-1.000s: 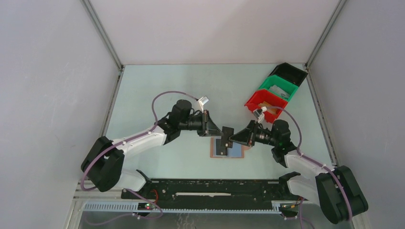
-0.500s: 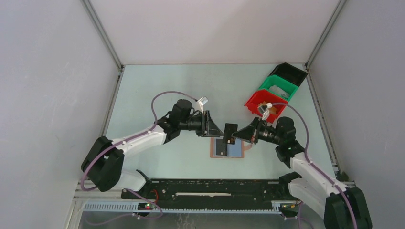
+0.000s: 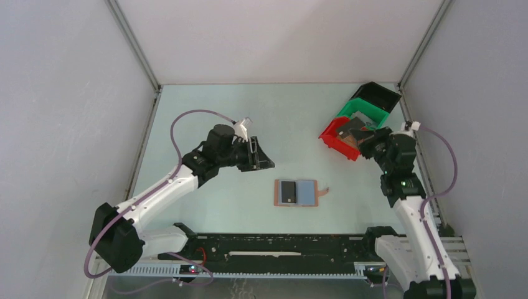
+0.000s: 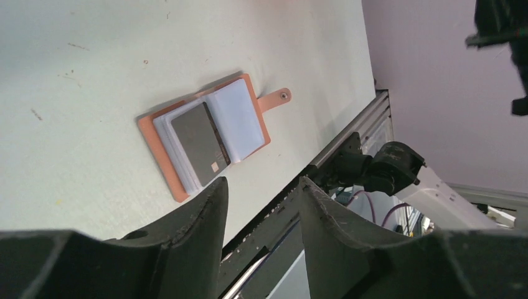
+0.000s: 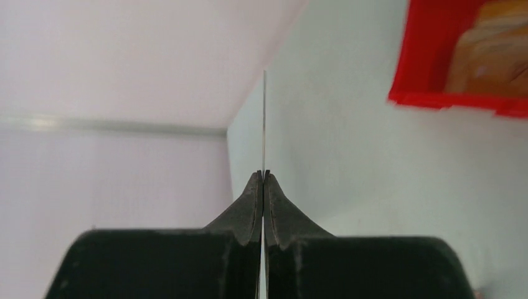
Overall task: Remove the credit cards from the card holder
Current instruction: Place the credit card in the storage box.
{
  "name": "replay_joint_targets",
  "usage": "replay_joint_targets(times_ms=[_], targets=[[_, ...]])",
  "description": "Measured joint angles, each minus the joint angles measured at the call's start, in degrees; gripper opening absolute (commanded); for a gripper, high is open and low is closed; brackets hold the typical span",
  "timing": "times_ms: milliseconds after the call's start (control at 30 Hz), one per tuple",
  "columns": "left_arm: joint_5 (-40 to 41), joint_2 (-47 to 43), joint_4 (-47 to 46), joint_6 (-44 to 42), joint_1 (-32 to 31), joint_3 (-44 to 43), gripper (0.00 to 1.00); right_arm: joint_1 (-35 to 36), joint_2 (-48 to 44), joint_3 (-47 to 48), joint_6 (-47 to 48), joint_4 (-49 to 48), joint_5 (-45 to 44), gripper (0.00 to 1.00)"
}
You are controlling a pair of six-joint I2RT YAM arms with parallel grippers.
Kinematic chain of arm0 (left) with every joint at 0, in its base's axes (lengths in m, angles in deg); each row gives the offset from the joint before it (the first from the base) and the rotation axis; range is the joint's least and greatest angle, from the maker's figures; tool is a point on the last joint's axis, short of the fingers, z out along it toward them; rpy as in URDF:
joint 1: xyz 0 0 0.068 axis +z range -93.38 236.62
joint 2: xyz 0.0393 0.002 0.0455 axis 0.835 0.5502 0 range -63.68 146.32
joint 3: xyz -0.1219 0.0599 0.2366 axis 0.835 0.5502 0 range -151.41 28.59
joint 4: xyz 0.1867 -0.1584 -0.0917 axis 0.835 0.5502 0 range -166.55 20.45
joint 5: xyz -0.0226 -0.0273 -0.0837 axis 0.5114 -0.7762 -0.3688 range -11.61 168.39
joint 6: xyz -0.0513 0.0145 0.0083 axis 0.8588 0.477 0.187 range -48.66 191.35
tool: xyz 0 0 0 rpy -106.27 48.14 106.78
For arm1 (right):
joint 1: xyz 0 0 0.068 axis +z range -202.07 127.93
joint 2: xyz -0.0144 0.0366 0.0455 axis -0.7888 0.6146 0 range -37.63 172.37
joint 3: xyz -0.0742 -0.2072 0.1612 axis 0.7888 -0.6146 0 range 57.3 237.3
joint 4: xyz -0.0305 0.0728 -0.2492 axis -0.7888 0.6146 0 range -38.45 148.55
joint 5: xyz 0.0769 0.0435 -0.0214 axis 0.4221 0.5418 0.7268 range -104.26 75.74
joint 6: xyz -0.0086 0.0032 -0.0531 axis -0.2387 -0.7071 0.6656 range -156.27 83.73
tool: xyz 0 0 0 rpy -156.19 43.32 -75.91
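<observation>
Card holder (image 3: 306, 193) lies opened flat on the bench (image 3: 212, 106), between the two arms and touched by neither. One black card (image 4: 199, 136) sits in the half nearer my left arm, so by my reckoning the job is only partly done. Its strap tab (image 4: 277, 98) points toward the right arm's side.

My right end effector (image 5: 264, 175) is pressed together on a dark card (image 3: 353, 126). The wrist view shows that card edge-on as a thin line rising from the fingertips. In the overhead view I have it at the red bin (image 5: 436, 99), well apart from the holder. I judge it's only passing over that bin; something tan already lies in there, though I cannot tell whether it is a card.

My left end effector (image 4: 261, 184) hangs spread and empty above the bench, near the holder but off it. That leaves the open pockets clear, and it looks placed either to steady the leather or to draw the black card.
</observation>
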Motion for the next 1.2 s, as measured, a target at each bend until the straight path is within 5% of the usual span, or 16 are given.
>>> replay_joint_targets(times_ms=[233,400,733,1200], targets=[[1.75,-1.95,3.8,-2.51,0.33,0.0,0.5,0.59,18.08,13.64,-11.41,4.61,-27.76,0.0],[1.9,-1.97,5.46,-3.45,0.85,0.0,0.5,-0.55,33.81,29.31,-23.61,13.09,-39.08,0.0],[1.92,-1.97,7.37,-5.16,1.95,-0.04,0.49,-1.97,57.64,45.44,-39.08,18.05,-42.77,0.0],[1.25,1.7,8.22,-6.21,4.68,-2.23,0.49,-7.06,76.96,55.91,-39.47,8.83,-41.55,0.0]])
